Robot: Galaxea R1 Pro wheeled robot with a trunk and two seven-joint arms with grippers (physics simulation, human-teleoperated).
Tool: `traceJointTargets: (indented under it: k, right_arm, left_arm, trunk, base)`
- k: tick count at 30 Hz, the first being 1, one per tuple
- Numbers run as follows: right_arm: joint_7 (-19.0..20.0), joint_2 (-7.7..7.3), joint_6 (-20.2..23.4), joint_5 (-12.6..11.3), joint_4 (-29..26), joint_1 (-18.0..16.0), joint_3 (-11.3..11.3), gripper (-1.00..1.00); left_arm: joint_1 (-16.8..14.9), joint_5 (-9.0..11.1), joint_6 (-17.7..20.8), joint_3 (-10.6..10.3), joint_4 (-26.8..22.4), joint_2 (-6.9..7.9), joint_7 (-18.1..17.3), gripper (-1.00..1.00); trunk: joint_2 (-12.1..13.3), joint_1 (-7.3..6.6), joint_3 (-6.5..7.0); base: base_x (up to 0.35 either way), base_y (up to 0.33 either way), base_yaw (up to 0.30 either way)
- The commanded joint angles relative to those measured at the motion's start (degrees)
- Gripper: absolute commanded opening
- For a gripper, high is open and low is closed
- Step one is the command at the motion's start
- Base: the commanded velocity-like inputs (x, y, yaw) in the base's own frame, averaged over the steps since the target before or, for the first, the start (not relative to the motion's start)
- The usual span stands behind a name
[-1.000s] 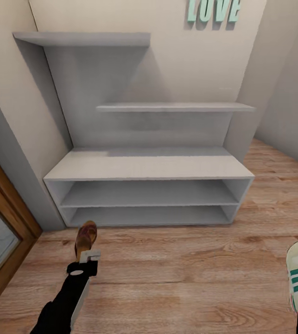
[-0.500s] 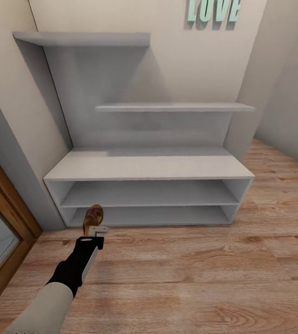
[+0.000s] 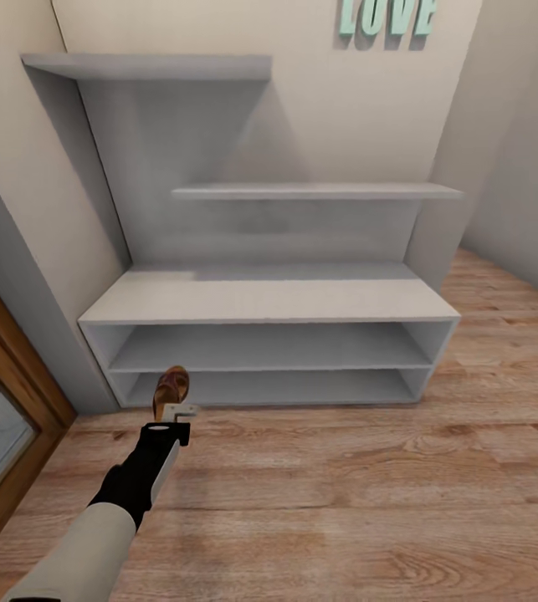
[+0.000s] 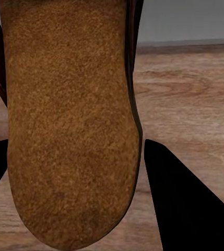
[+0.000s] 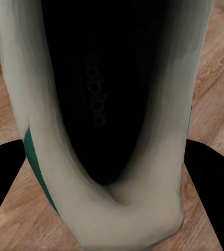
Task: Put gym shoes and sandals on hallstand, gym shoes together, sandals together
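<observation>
My left arm has carried the sandal (image 3: 171, 390) forward since a second ago, up to the hallstand (image 3: 269, 303)'s bottom shelf opening, above the corridor floor (image 3: 344, 493). My left gripper (image 3: 178, 415) fingers clamp its heel end, its length pointing toward the rack. My right gripper (image 5: 109, 172) fingers close on a gym shoe (image 5: 112, 104), lengthwise between them.

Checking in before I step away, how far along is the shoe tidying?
Nothing sits on the hallstand yet. In hand: the left gripper holds a sandal near the bottom shelf, and the right gripper holds a gym shoe. Placing both remains.
</observation>
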Motion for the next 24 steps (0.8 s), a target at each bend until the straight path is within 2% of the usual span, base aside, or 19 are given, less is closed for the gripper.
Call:
traceJointTargets:
  k: [1,11,24]
  right_arm:
    - [0.0,-0.01,-0.2,-0.6,0.1,0.0,0.0,-1.00]
    - [0.1,-0.01,-0.3,-0.5,0.0,0.0,0.0,-1.00]
    - [0.1,0.05,-0.4,-0.5,0.4,0.0,0.0,-1.00]
  left_arm:
    - [-0.1,-0.6,0.4,0.0,-0.1,-0.02,-0.1,-1.00]
    - [-0.3,-0.7,0.4,0.0,-0.1,0.27,0.0,-1.00]
    - [-4.2,-0.7,0.4,0.0,-0.1,0.37,0.3,-1.00]
  trunk:
    - [0.0,-0.01,-0.13]
    - [-4.0,2.19,-2.81]
    - [-9.2,5.04,-5.97]
  base:
    - [0.000,0.000,0.005]
    - [0.000,0.000,0.001]
    - [0.000,0.000,0.000]
